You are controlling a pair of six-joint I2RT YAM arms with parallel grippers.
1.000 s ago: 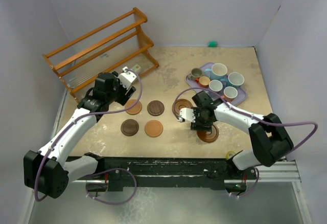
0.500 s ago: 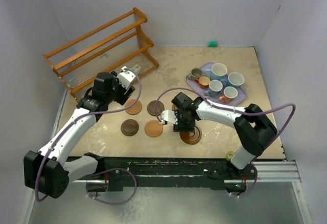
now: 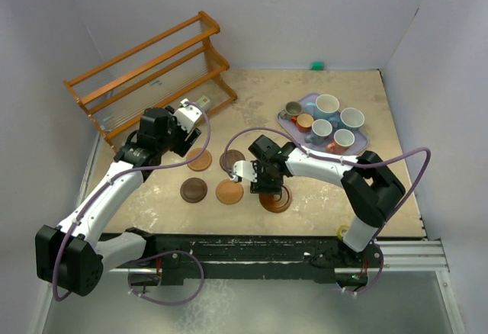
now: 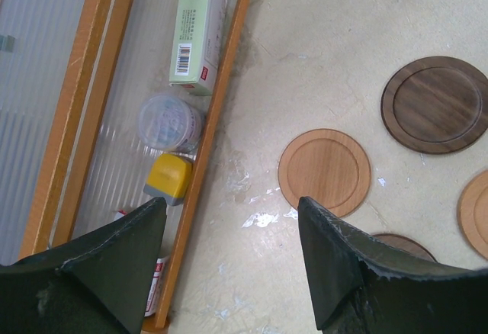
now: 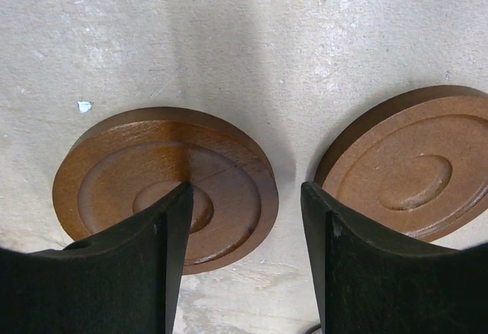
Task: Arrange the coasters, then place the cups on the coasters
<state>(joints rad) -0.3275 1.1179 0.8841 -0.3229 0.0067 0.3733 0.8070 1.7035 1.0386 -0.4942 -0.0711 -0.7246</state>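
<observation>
Two pincers both parted, left pincer (image 4: pixel 229 212) empty beside rack (image 4: pixel 221 105), right pincer (image 5: pixel 244 197) over reddish-brown coaster (image 5: pixel 114 158)

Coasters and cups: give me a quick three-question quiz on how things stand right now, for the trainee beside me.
1. True or false: a cup already stands on a coaster.
2. The right gripper hangs over: A the tray; B a reddish-brown coaster; C the rack.
3. Which arm's gripper is next to the rack?
Key: 1 false, since every cup is on the tray; 2 B; 3 the left gripper.
</observation>
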